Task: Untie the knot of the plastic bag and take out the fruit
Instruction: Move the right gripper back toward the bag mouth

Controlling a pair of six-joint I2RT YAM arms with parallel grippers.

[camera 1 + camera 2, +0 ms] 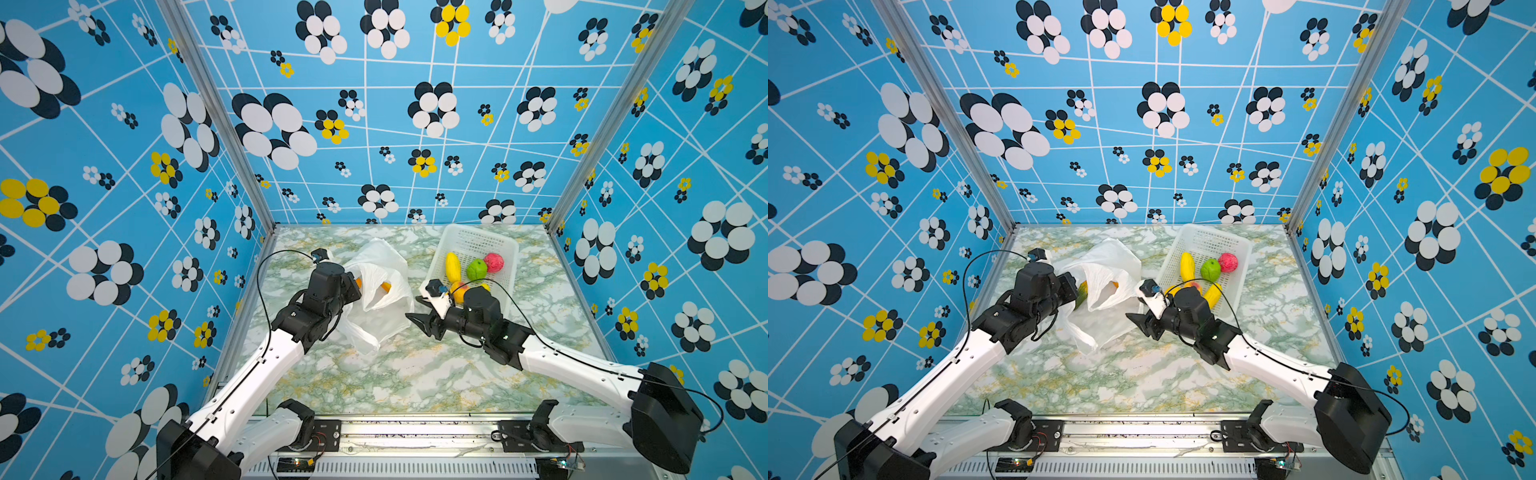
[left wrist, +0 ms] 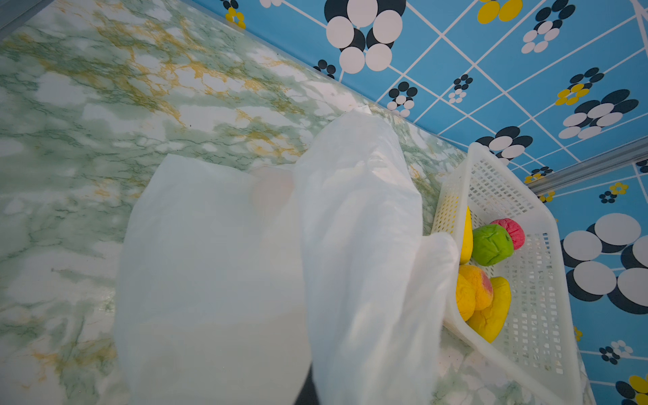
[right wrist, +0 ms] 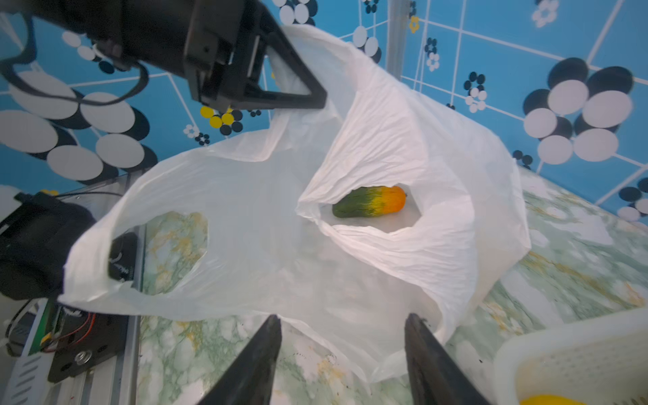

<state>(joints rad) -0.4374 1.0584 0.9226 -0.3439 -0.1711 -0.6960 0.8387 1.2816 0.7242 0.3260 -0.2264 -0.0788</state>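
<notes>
My left gripper [image 3: 313,99] is pressed together, pinching the raised rim of the thin, crinkly white plastic bag [image 3: 403,140]. My right gripper [image 3: 345,321] is spread and empty, just beside the bag's lower edge over the marbled desk [image 1: 395,374]. One oblong green-to-orange fruit [image 3: 370,201] lies inside the bag's open mouth. A green apple [image 1: 476,269] sits with others in the perforated white basket [image 1: 473,241].

Your top views both look down over the whole table [image 1: 395,374], while both wrist cameras closely face the bag [image 2: 210,263].
</notes>
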